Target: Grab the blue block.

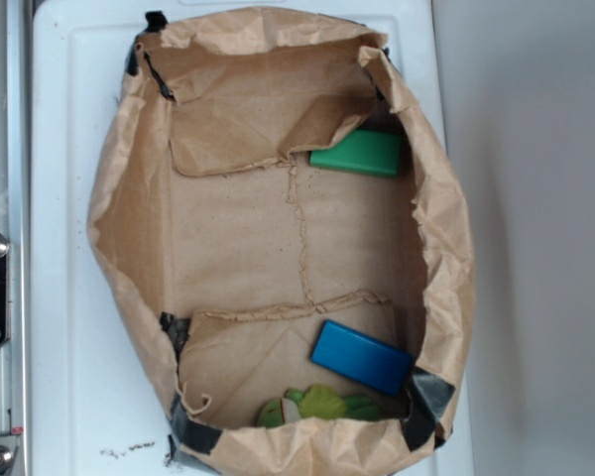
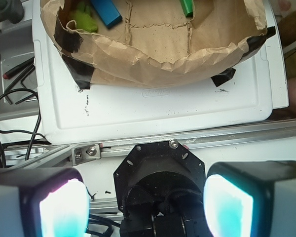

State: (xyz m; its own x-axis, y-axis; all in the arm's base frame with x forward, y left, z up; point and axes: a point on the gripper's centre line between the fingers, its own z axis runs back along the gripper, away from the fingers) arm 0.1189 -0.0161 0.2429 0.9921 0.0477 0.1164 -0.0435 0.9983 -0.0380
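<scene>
A brown paper bag (image 1: 129, 228), cut low and spread open like a tray, lies on a white board (image 1: 59, 327). Black tape (image 1: 431, 392) holds its corners.

Inside, the blue block (image 1: 362, 357) lies flat on the paper floor in the lower right corner of the overhead view, turned at a slant. Just below it, close to touching, sits a lumpy yellow-green leafy toy (image 1: 327, 404), partly hidden by the bag's rim. A green block (image 1: 358, 153) lies well apart in the opposite, upper right corner, one end tucked under a paper flap.

No arm shows in the overhead view. In the wrist view, the gripper (image 2: 145, 202) hangs outside the bag, over the robot's black base (image 2: 158, 175) beside the board. Its two pale fingers (image 2: 61, 205) stand wide apart with nothing between them. From here the bag lies ahead, with the blue block at its far left.
</scene>
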